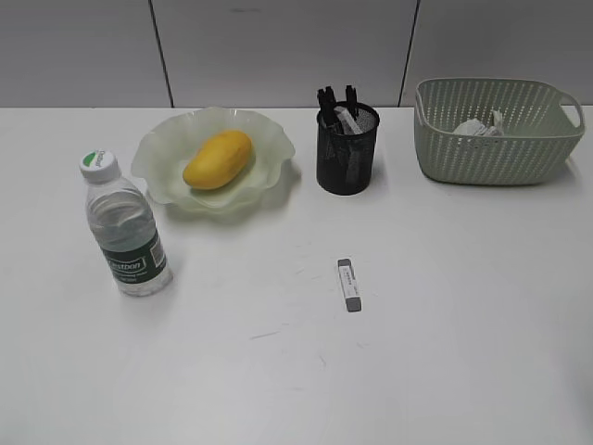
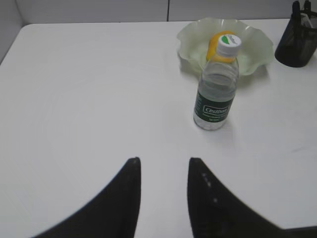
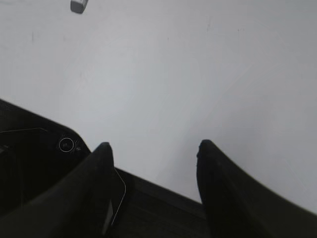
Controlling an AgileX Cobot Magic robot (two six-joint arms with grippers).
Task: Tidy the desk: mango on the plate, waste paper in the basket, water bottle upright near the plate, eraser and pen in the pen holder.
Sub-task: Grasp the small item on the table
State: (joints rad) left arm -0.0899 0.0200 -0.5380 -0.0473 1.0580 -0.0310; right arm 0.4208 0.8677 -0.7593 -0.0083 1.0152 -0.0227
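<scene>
eraser (image 1: 348, 284) lies alone mid-desk (image 1: 463, 315); left fingers (image 2: 133, 171) and right fingers (image 3: 105, 153) apart, empty.

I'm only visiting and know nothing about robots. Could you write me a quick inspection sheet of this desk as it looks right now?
Surface: white desk, a few faint scuffs.
Job's things: mango on plate; water bottle upright beside plate; waste paper in basket; pens in pen holder; eraser lying loose on the desk.
Clutter: nothing seen.
Grippers: left pincer open, empty; right pincer open, empty.
Cables: nothing seen.
Surroundings: pale panelled wall.
</scene>
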